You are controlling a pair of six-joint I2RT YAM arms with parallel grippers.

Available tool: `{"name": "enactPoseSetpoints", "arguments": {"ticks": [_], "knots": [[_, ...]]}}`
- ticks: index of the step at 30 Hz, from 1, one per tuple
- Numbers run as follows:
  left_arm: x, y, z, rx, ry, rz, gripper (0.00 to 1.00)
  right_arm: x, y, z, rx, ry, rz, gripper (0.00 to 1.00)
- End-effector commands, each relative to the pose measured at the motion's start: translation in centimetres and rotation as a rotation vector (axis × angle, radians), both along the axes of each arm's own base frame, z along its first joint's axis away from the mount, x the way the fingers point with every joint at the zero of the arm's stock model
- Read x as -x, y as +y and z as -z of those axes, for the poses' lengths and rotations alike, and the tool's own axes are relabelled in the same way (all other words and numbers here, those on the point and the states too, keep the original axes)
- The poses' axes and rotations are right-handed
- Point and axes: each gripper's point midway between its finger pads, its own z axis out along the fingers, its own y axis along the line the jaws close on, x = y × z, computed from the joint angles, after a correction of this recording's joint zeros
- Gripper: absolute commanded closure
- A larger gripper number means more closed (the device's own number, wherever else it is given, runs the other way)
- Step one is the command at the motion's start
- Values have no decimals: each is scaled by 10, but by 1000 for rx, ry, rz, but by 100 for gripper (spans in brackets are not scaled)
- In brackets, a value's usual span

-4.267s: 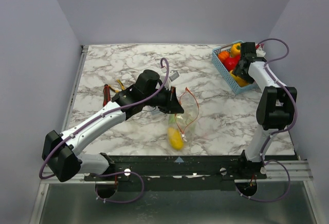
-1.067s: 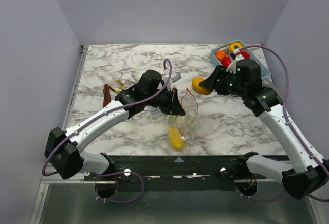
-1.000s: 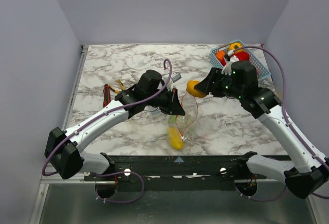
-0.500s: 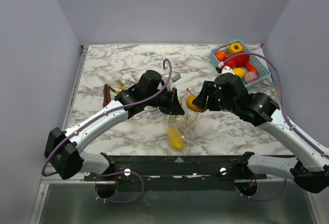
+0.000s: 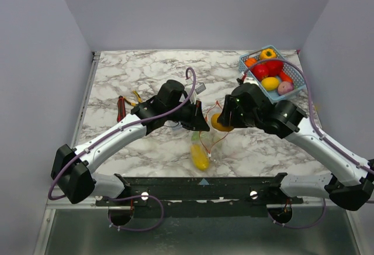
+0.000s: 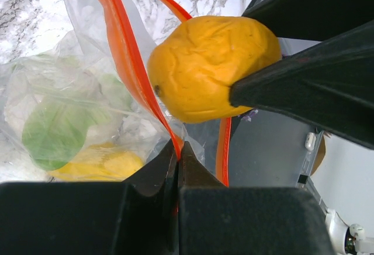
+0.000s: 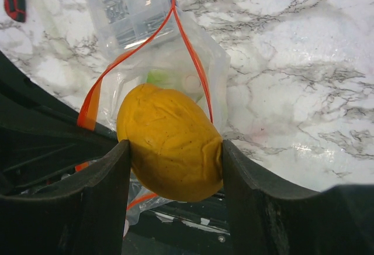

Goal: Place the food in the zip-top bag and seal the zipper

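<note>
Marble desk (image 5: pixel 146 68) from above: left gripper (image 5: pixel 200 123) and right gripper (image 5: pixel 222 120) meet toward the middle of the near edge, at the zip-top bag (image 5: pixel 213 141). A blue basket (image 5: pixel 243 66) sits at the far right corner. Left wrist now: fingers clenched on the red-orange zipper (image 6: pixel 123 56), mouth gaping, green and yellow food (image 6: pixel 55 132) inside. Right wrist: fingers grasp a yellow-orange fruit (image 7: pixel 169 141) right at the mouth, with a clear box (image 7: pixel 125 3) beyond.
</note>
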Motion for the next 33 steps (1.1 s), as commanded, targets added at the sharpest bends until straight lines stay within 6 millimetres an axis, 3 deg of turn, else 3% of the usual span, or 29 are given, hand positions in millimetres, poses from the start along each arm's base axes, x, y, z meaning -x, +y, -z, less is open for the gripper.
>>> {"name": "enactPoseSetpoints", "arguments": {"ticks": [1, 12, 19, 33], "knots": [[-2, 0, -3, -1, -18, 3, 100, 1, -10, 8, 143, 22, 41, 95], [-2, 0, -4, 1, -17, 7, 100, 1, 5, 5, 153, 7, 17, 37], [0, 0, -6, 6, -17, 14, 100, -1, 10, -3, 109, -26, 8, 26], [1, 0, -6, 13, -10, 21, 100, -7, 8, -10, 87, -68, 42, 25]]}}
